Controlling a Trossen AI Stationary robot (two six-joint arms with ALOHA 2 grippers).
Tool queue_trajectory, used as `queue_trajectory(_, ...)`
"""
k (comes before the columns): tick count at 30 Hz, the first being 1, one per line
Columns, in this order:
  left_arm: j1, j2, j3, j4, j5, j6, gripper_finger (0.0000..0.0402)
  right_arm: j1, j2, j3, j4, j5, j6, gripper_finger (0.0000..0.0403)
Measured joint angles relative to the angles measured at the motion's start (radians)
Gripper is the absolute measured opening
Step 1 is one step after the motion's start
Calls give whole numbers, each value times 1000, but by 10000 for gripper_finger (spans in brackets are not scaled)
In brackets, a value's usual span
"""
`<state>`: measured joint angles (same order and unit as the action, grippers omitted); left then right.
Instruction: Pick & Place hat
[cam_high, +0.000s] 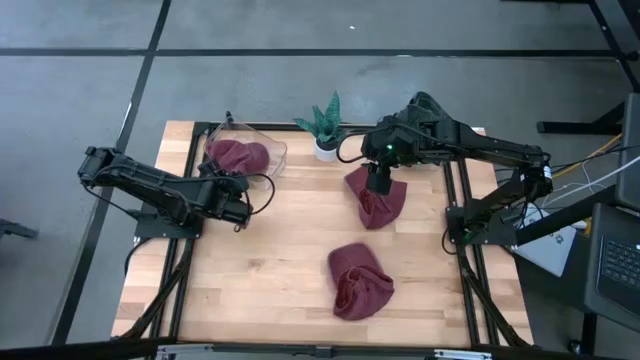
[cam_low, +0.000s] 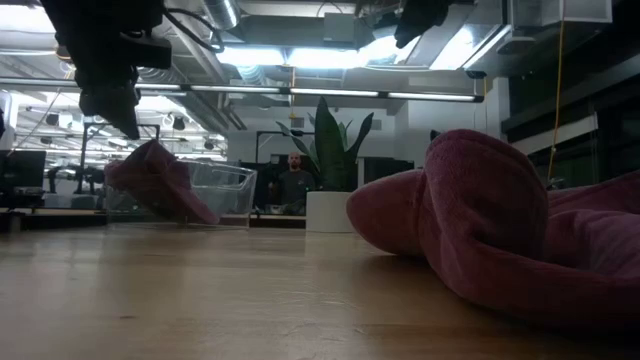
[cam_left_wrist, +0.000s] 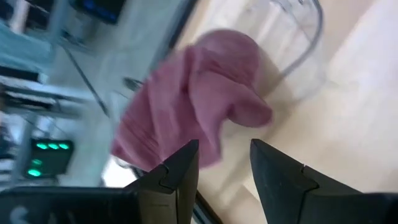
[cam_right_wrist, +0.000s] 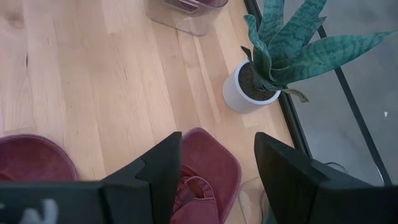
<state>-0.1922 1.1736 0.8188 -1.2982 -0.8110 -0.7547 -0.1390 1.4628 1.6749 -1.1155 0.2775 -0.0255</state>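
Three maroon hats show. One lies in a clear bin (cam_high: 270, 150) at the table's far left, hat (cam_high: 238, 156), (cam_left_wrist: 193, 99), draped against the bin's wall (cam_low: 160, 180). A second hat (cam_high: 378, 200), (cam_right_wrist: 208, 177) lies flat on the table near the plant. The third (cam_high: 360, 280), (cam_low: 480, 230) lies at the near middle. My left gripper (cam_high: 236, 186), (cam_left_wrist: 224, 158) is open, raised just near of the bin. My right gripper (cam_high: 378, 180), (cam_right_wrist: 217, 168) is open, raised over the second hat's far end.
A potted plant in a white pot (cam_high: 326, 140), (cam_right_wrist: 249, 93) stands at the far edge, close to the right gripper. Black rails (cam_high: 465, 220) run along both table sides. Bare wood (cam_high: 270, 260) lies between the hats. A person (cam_low: 295, 185) shows in the room beyond.
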Motion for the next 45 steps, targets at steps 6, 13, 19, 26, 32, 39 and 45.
queue_trajectory(6,-3,0,-1,1,29,-38,139,0,0,0,11,0,-9,200)
queue_trajectory(13,17,0,-54,116,16,-37,139,0,0,0,7,-1,3,200)
queue_trajectory(19,17,0,-120,179,65,-66,139,0,0,0,-5,-1,16,200)
queue_trajectory(26,17,0,-128,177,60,-70,139,0,0,0,-4,-1,20,200)
queue_trajectory(32,17,0,-128,178,54,-74,139,0,0,0,-4,-1,21,200)
queue_trajectory(39,17,0,-128,210,18,-73,139,0,0,0,-4,-1,20,200)
queue_trajectory(45,18,0,-128,226,17,-74,139,0,0,0,-3,-1,17,200)
